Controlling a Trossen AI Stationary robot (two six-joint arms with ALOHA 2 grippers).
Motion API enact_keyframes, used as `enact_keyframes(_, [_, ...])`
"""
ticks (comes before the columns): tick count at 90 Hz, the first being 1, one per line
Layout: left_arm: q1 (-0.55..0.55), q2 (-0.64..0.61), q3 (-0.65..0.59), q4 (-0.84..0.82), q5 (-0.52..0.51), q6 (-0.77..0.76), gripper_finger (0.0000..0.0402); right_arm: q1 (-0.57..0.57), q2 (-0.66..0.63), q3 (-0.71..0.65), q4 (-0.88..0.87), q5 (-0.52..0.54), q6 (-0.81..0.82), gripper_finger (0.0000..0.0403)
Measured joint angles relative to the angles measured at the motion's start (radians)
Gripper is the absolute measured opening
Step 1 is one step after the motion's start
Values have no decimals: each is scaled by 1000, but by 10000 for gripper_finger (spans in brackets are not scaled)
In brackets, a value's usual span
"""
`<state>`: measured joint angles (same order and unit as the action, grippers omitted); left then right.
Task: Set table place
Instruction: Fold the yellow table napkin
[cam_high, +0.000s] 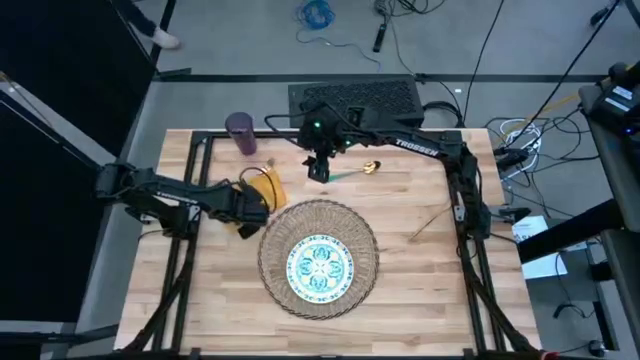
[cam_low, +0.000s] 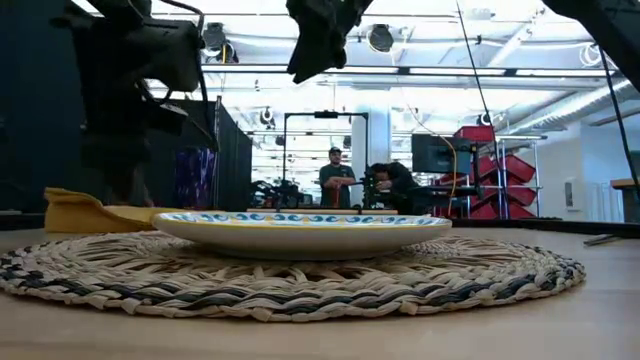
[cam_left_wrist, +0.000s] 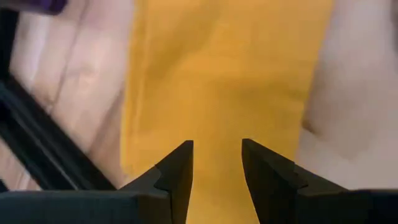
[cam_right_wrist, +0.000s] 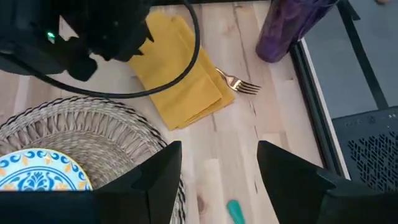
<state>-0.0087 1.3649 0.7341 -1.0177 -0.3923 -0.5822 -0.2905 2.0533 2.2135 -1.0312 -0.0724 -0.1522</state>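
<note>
High view shows white lettering reading TROSSEN on the right arm's forearm. The left gripper (cam_left_wrist: 216, 165) hangs low over the mustard-yellow napkin (cam_high: 266, 186), its fingers (cam_left_wrist: 180, 171) parted by a narrow gap with only cloth visible between them; whether they touch the cloth cannot be told. The right gripper (cam_right_wrist: 214, 171) hovers above the table's far middle, its fingers spread wide and holding nothing, with a teal-handled piece of cutlery (cam_high: 358, 171) lying just beside it on the wood. A gold fork (cam_right_wrist: 237, 83) pokes out from under the napkin's edge, near the purple cup (cam_high: 241, 133) standing at the far left corner. The napkin lies just beside the woven placemat (cam_high: 318, 258), which carries the teal-patterned plate (cam_high: 320, 268) at its centre. The table (cam_high: 430, 270) has bare wood to the right of the placemat, bounded by black rails (cam_high: 478, 250).
</note>
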Motion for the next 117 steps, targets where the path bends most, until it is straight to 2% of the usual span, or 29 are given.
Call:
enact_keyframes(18, [10,52,-10,-5,48,24,122,-15,-65,-1,-28,78,-13,196])
enact_keyframes(43, [100,171,-37,22,132,120,122,-24,-253,-1,-59,82,6,196])
enact_keyframes(59, [115,198,-35,26,189,168,122,-9,-338,0,-101,85,27,196])
enact_keyframes(68, [115,198,-34,24,288,202,122,4,-369,0,-130,126,34,196])
enact_keyframes(87, [97,190,-6,28,591,253,122,14,-387,0,-202,152,49,196])
enact_keyframes(93, [83,185,17,40,643,258,122,14,-387,0,-225,152,54,196])
enact_keyframes(98, [76,183,53,10,614,252,122,14,-385,0,-237,152,55,196])
enact_keyframes(108, [76,149,133,-124,387,225,122,14,-382,-10,-239,152,54,196])
enact_keyframes(117, [80,121,225,-176,345,242,122,14,-382,-32,-232,152,55,196])
